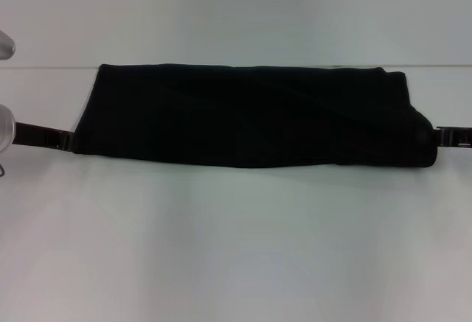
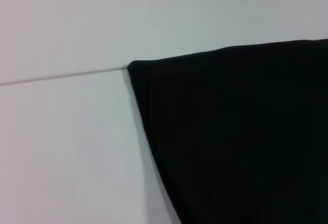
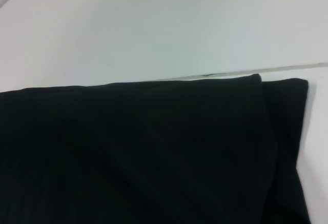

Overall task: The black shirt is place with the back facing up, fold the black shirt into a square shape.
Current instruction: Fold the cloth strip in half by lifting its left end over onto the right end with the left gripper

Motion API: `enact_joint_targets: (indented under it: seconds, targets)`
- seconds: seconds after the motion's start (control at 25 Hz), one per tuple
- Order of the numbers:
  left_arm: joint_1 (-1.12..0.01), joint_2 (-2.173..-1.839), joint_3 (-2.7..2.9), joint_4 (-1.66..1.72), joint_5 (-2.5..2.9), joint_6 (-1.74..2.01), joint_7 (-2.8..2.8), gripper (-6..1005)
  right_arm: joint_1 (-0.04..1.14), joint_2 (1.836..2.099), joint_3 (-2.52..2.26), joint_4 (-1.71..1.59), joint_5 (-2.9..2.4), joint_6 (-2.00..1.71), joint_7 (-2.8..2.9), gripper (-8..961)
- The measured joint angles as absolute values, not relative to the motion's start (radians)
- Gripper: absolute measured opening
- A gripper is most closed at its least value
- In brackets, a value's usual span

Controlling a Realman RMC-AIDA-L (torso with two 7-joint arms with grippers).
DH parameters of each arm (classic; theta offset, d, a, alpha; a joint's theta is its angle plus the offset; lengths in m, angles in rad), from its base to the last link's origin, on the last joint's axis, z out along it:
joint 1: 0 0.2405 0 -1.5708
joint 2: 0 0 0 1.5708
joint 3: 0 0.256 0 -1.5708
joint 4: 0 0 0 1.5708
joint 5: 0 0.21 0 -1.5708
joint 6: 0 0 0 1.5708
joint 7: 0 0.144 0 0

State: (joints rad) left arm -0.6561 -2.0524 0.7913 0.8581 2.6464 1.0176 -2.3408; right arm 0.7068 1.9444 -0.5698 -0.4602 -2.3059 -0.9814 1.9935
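Note:
The black shirt [image 1: 251, 116] lies on the white table as a long band folded lengthwise, running left to right. No lettering shows on it. My left gripper [image 1: 65, 141] meets the band's left end low at its near corner. My right gripper [image 1: 446, 136] meets the right end at about the same height. Each gripper's tip is lost against the dark cloth. The left wrist view shows the shirt's [image 2: 241, 131] far left corner flat on the table. In the right wrist view the shirt [image 3: 138, 152] shows two stacked layers at its right end.
The white table [image 1: 236, 248] stretches wide in front of the shirt. A thin seam [image 1: 51, 66] marks the table's rear edge just behind the shirt. Silver parts of my left arm [image 1: 4, 127] show at the frame's left border.

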Motion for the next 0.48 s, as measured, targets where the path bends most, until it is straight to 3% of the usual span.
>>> enact_joint_targets:
  seconds: [0.48]
  targets:
    - [-0.630, -2.060, 0.793, 0.912, 2.671, 1.103, -2.333, 1, 0.688, 1.917, -0.573, -0.461, -2.310, -1.027, 2.015, 13]
